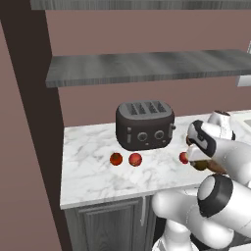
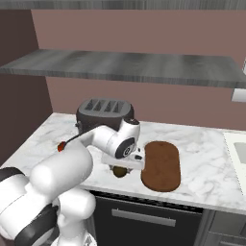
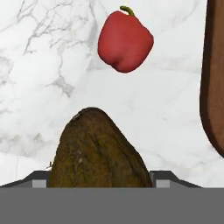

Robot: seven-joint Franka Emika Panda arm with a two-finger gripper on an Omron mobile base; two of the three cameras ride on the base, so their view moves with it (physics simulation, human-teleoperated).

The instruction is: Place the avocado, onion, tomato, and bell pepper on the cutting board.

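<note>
The avocado, dark olive-brown and egg-shaped, sits between my fingertips and touches both, so my gripper is shut on it. From the right base view the avocado is under the hand, low over the counter, just left of the dark oval cutting board. The board's edge runs along the right of the hand view. A red bell pepper lies on the marble beyond the avocado, also seen as the bell pepper. Two red balls lie in front of the toaster; I cannot tell tomato from onion.
A dark toaster stands at the back of the marble counter. A grey shelf hangs above. The counter's front edge is close to the hand. A sink rim shows at the far right.
</note>
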